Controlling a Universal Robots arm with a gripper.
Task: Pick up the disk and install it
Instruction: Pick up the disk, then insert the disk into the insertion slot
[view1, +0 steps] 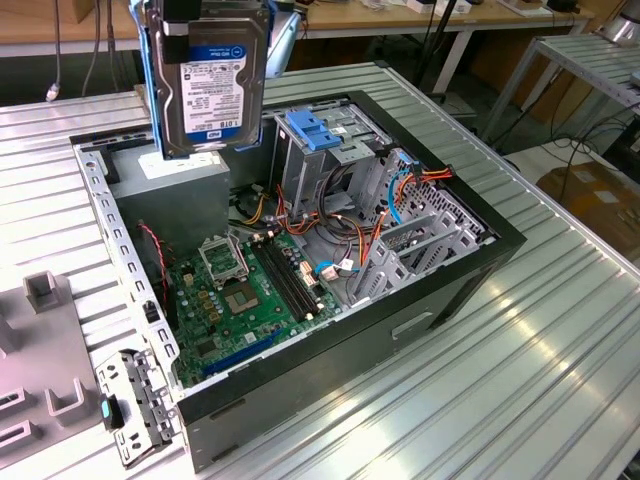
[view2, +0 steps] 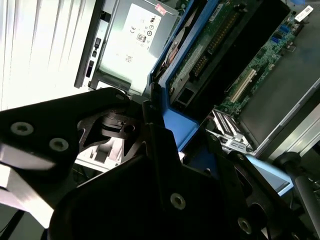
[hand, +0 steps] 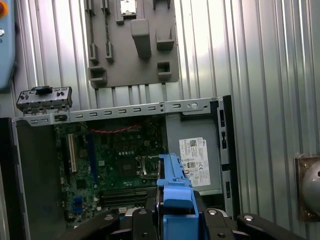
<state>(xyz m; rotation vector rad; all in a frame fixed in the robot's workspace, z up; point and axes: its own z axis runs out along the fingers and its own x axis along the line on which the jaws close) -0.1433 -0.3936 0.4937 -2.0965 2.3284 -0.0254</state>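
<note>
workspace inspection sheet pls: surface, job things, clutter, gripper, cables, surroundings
surface: ribbed metal table, carrying an open computer case
job's things: disk in its blue carrier, upright in the air over the open case, not yet installed
clutter: grey fixture plate on the table at the exterior view's left; small metal bracket lying by the case's near corner
gripper: gripper shut on the disk's blue carrier, seen in both wrist views
cables: orange, red and blue cables loose inside the case, near the drive cage
surroundings: workbenches behind the table; cardboard box on the floor at the exterior view's right
</note>
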